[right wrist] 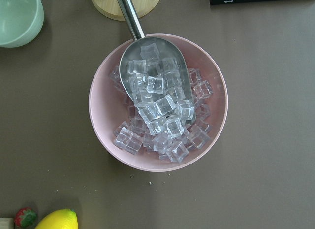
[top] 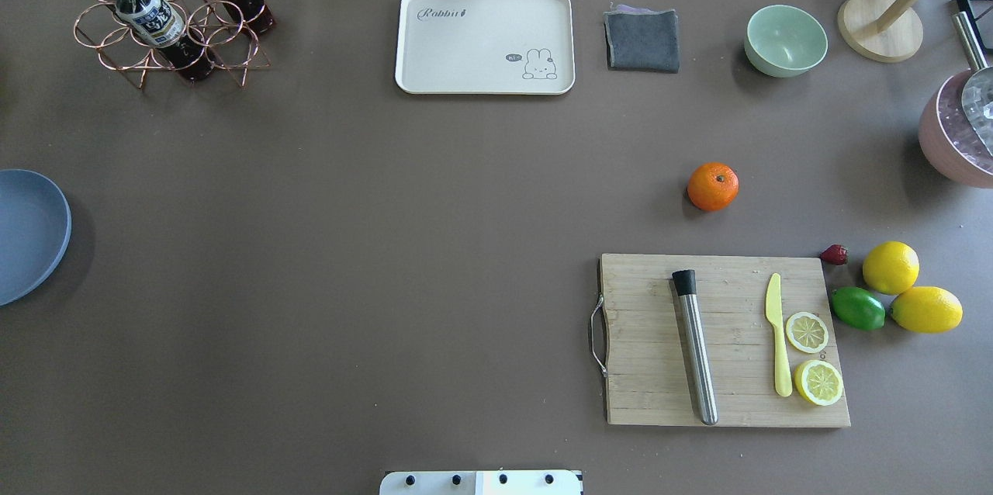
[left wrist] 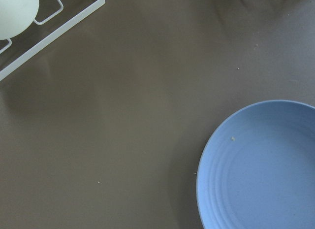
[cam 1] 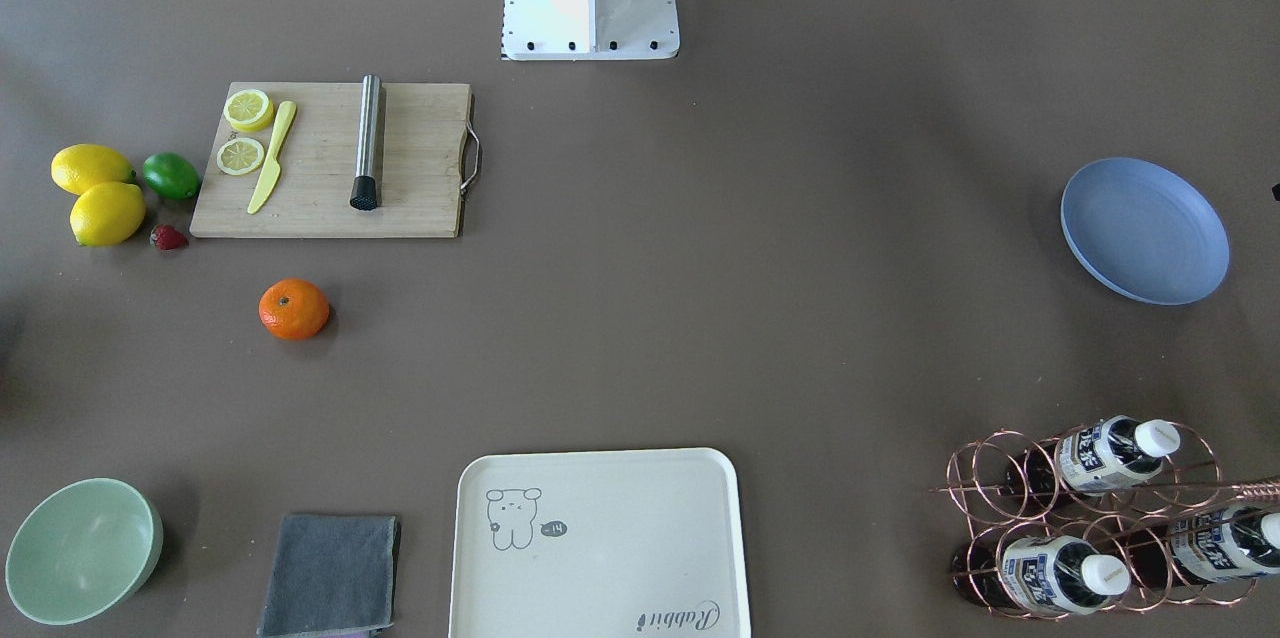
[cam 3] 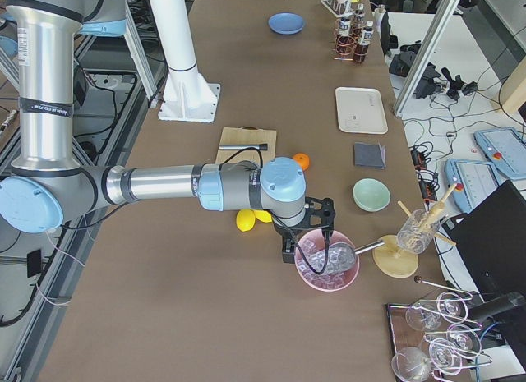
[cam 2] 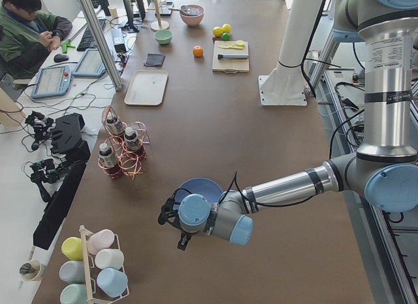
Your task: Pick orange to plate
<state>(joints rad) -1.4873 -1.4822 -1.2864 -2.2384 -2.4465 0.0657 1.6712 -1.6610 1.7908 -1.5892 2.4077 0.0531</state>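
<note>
Small round bright-orange fruit (top: 712,186) sits on the brown table (top: 388,247), near the wooden cutting board (top: 721,340) and well apart from the round pale-blue plate (cam 1: 1144,230). Left gripper (cam 2: 168,216) hovers by the plate. Right gripper (cam 3: 308,242) hangs over a pink bowl of ice cubes (right wrist: 216,91). Both grippers are open.

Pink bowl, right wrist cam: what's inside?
Clear ice cubes fill the pink bowl. A metal scoop lies in it, loaded with cubes, its handle over the rim. The bowl's bottom is covered by cubes, so anything underneath can't be seen.
</note>
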